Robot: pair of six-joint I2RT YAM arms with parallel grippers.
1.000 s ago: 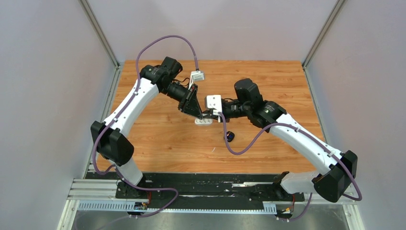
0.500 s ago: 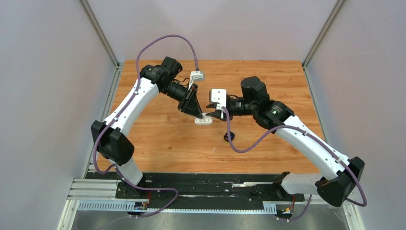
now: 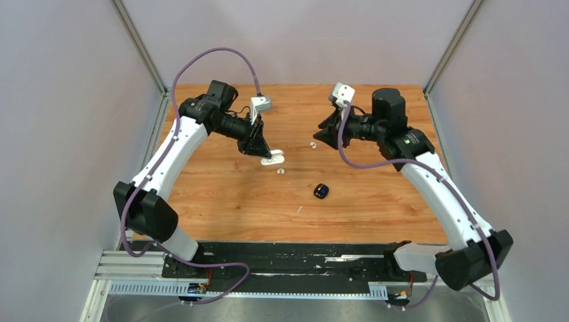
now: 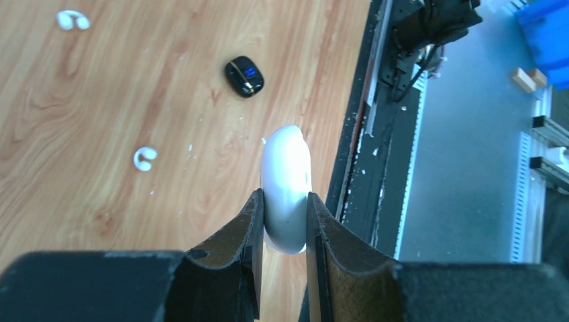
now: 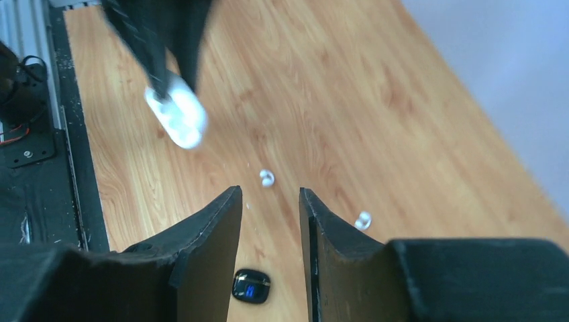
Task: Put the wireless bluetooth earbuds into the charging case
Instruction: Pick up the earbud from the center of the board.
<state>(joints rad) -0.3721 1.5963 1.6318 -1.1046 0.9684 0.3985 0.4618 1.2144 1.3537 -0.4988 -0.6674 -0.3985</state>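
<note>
My left gripper [image 4: 284,201] is shut on a white pebble-shaped charging case [image 4: 286,181], seen edge-on between the fingers. From above, the case [image 3: 274,159] hangs well above the wood at the left gripper [image 3: 267,154]. Two tiny white earbuds lie loose on the table: one [image 3: 280,171] just below the case, the other [image 3: 313,143] to its right. My right gripper [image 3: 322,134] stands open and empty, raised near that second earbud. In the right wrist view its open jaws [image 5: 270,194] frame one earbud [image 5: 267,178]; the other earbud [image 5: 363,220] lies to the right.
A small black case with a blue light [image 3: 321,191] lies on the wooden table [image 3: 376,201], nearer than the earbuds, and shows in the wrist views [image 4: 244,76] [image 5: 251,286]. Grey walls enclose the table on three sides. A black rail [image 3: 295,251] runs along the near edge.
The right gripper has opened and drawn back up and to the far right. The left gripper has carried the white case back and left. Two white earbuds now lie exposed on the table.
</note>
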